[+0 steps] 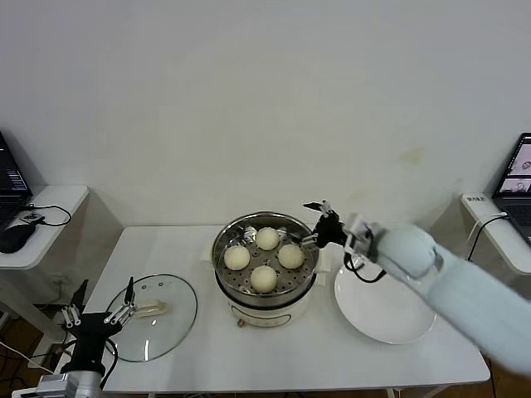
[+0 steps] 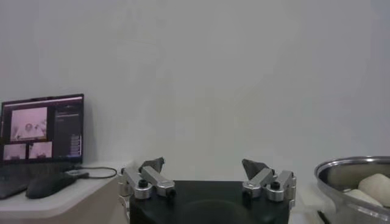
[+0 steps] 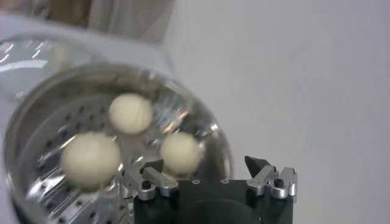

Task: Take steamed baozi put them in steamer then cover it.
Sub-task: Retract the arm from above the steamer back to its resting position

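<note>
Across the white table (image 1: pixel 249 356), set against a plain pale wall, the steamer (image 1: pixel 264 292) stands near the middle on its white base, with all four steamed baozi (image 1: pixel 264 278) resting on the perforated tray inside; the cover (image 1: pixel 152 316) lies flat on the table to the robot's left, well apart from the pot, its cream handle up; a white plate (image 1: pixel 390 319) sits just beside the steamer on the right; side desks flank the table, one at the left edge with a mouse (image 1: pixel 14 238) and cable, one at the right with a laptop (image 1: pixel 518 182) on it.

From the head view the right gripper (image 1: pixel 318 222) hovers at the steamer's right rim, its fingers spread apart and holding nothing; the left gripper (image 1: pixel 101 308) is held high at the table's near left corner, beside the cover, its fingers likewise spread and empty.

The left wrist view adds what the head view does not: a lit laptop screen (image 2: pixel 41 134) on the left side desk, and the steamer's shiny rim seen from the side with buns showing above it; the right wrist view looks down into the pot, showing three buns and the tray's holes, with the gripper's tips just above the rim.
</note>
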